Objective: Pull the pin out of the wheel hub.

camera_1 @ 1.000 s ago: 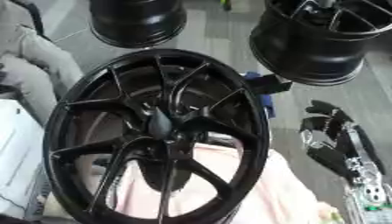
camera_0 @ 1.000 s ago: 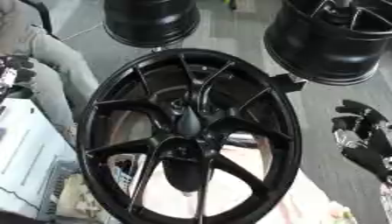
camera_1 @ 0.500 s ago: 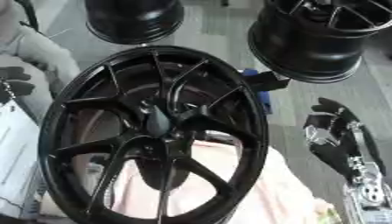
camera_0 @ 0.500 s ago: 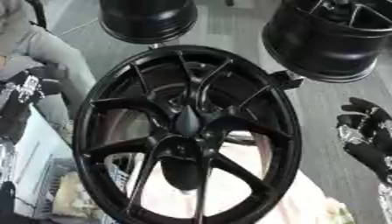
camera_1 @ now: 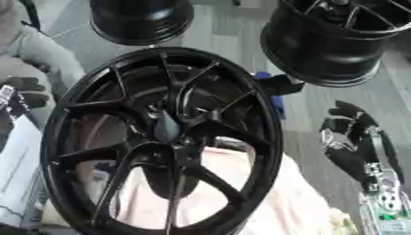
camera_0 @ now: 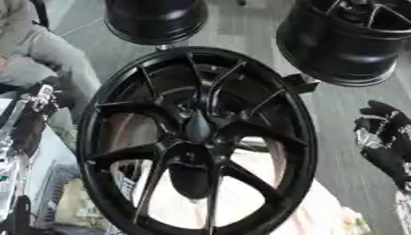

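Right hand (camera_1: 353,142) fingers relaxed, empty, beside glossy black spoked wheel hub (camera_1: 160,137).

The big wheel (camera_0: 197,137) is black metal with a smooth, satin-glossy finish. Two more wheels (camera_1: 341,39) behind it have the same dark sheen. Under it lies soft, matt pinkish cloth (camera_1: 281,202). The right hand (camera_1: 353,137) is matt black with shiny silver metal parts.

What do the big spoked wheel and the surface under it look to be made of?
The wheel looks like cast metal, probably alloy, with a black finish, semi-gloss: thin rigid spokes and soft highlights along the rim. The pale pink surface seen through the spokes looks like cloth or padding, matte and slightly rumpled, though I can't be sure.
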### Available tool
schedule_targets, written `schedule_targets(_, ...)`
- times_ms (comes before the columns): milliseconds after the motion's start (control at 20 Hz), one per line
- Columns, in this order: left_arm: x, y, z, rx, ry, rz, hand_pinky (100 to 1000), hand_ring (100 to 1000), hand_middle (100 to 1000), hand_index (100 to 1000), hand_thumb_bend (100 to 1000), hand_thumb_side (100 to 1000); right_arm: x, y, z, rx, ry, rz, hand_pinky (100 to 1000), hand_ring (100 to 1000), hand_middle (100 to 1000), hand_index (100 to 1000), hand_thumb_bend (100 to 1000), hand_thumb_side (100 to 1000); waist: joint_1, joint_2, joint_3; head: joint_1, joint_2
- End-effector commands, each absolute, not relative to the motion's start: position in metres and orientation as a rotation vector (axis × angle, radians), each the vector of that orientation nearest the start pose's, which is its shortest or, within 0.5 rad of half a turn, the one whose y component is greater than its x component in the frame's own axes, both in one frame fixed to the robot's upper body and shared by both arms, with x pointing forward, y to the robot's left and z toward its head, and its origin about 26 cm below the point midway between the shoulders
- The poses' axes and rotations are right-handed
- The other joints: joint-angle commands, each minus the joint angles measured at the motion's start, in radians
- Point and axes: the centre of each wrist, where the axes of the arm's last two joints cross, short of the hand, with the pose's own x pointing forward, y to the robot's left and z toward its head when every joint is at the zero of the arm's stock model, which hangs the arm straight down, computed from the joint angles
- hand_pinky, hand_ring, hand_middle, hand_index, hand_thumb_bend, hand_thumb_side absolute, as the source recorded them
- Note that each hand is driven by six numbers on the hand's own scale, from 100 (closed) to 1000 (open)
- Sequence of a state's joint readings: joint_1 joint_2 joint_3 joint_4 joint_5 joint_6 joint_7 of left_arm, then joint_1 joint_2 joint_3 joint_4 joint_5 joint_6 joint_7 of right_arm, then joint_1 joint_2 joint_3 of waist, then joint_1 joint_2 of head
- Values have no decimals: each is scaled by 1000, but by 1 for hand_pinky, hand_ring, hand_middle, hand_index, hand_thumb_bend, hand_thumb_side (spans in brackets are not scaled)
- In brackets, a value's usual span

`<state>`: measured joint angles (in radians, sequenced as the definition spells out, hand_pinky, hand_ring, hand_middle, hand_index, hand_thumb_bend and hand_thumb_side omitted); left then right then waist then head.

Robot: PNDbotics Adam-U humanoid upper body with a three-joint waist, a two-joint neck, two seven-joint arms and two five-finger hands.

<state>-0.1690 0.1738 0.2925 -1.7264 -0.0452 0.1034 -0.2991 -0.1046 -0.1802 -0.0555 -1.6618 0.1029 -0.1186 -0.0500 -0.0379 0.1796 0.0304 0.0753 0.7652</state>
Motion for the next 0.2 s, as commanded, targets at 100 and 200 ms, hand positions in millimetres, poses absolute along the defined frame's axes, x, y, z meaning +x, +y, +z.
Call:
schedule_targets(100, 303, 338, 103, 168, -1778, -206, 778, 695, 660, 768, 100, 765, 303, -288, 58, -280, -1902, 170, 737, 691, 711, 828, 100, 165, 4, -11, 1, -2, 5)
schedule_targets(200, 303, 337, 103, 170, -1777, -199, 778, 694, 660, 767, 100, 765, 303, -288, 58, -281, -1902, 170, 737, 691, 711, 828, 100, 166, 4, -10, 1, -1, 5)
